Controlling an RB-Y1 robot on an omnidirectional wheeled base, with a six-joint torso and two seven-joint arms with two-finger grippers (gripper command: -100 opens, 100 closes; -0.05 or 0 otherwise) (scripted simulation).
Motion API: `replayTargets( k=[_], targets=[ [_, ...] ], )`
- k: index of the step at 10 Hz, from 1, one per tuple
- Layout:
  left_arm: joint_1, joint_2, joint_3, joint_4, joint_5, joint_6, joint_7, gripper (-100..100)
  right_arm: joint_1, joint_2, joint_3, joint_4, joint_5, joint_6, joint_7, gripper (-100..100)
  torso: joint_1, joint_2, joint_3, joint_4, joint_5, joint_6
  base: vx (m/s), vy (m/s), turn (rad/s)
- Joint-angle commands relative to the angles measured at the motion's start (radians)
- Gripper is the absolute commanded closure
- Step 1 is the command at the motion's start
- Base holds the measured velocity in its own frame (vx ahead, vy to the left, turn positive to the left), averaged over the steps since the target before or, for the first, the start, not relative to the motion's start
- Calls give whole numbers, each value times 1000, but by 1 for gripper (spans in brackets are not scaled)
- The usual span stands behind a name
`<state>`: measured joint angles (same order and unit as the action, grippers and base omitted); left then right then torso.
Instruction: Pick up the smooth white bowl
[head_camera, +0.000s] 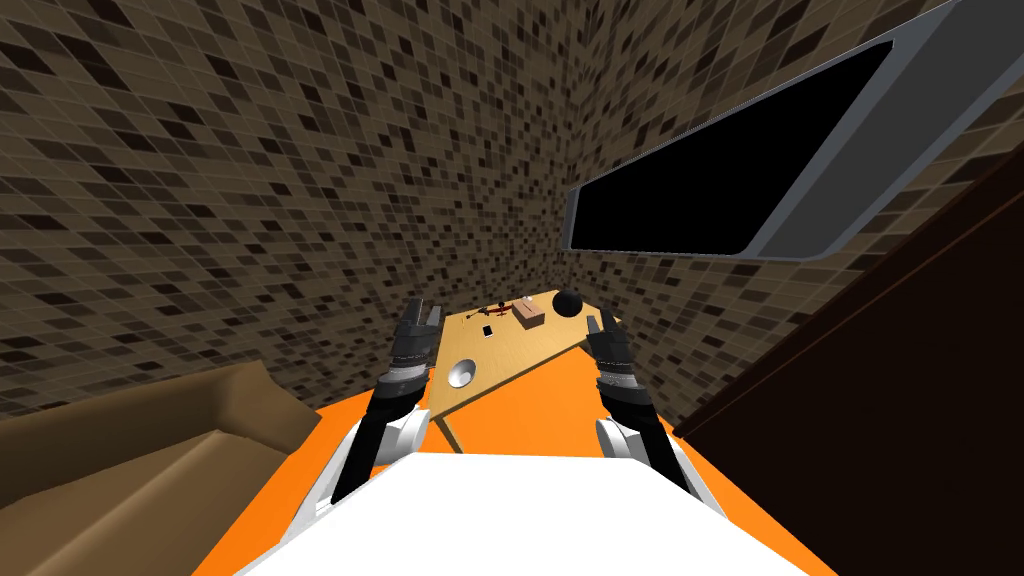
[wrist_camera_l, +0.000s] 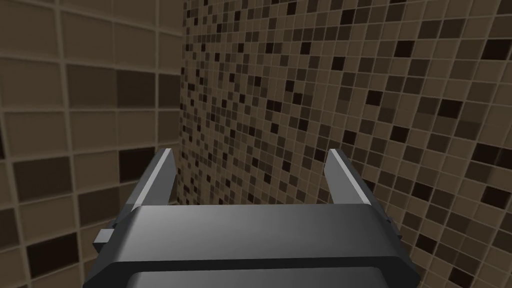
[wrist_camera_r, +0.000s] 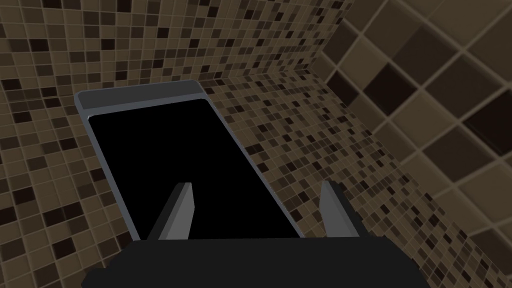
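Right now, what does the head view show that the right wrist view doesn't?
Head view: the pale bowl on the wooden table, near the left gripper, with a black ball and a brown box farther back. Right wrist view: its fingers plainly apart. Both: the right gripper, the grey-framed black panel and the tiled wall.

Table (head_camera: 520, 350): pale wood-look top, matt.
Bowl (head_camera: 462, 373): smooth, plain pale grey, faint sheen inside.
Walls (head_camera: 250, 200): small mosaic tiles in brown and black, matt.
Floor (head_camera: 540, 410): flat orange, no gloss.
Ball (head_camera: 568, 302): smooth, black.
Left gripper (wrist_camera_l: 249, 157): smooth grey blades with a dull sheen, dark matt body.
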<state>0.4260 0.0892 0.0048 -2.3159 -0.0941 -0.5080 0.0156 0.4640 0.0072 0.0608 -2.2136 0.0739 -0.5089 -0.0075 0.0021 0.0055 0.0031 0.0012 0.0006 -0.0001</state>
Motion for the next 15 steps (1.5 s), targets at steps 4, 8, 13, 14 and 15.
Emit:
replayTargets(
  k=[4,8,13,14,15],
  targets=[
    [-44,48,22,80,22,129,-10,-100,0,0,0,0,0,0,0,0,0,-1,-1,0,0,0,-75,30,49],
    [-72,64,38,131,37,226,-14,-100,0,0,0,0,0,0,0,0,0,0,0,0,0,0,-76,28,45],
    [-117,80,63,217,62,364,-21,-100,0,0,0,0,0,0,0,0,-1,-2,-1,0,0,0,-58,27,44],
    [-134,83,72,244,70,392,-23,-100,0,0,0,0,0,0,0,0,0,-2,-1,0,0,0,-88,40,72],
    [-134,83,72,247,70,413,-23,-100,0,0,0,0,0,0,0,0,0,-1,0,0,0,0,-67,30,16]
  ],
)
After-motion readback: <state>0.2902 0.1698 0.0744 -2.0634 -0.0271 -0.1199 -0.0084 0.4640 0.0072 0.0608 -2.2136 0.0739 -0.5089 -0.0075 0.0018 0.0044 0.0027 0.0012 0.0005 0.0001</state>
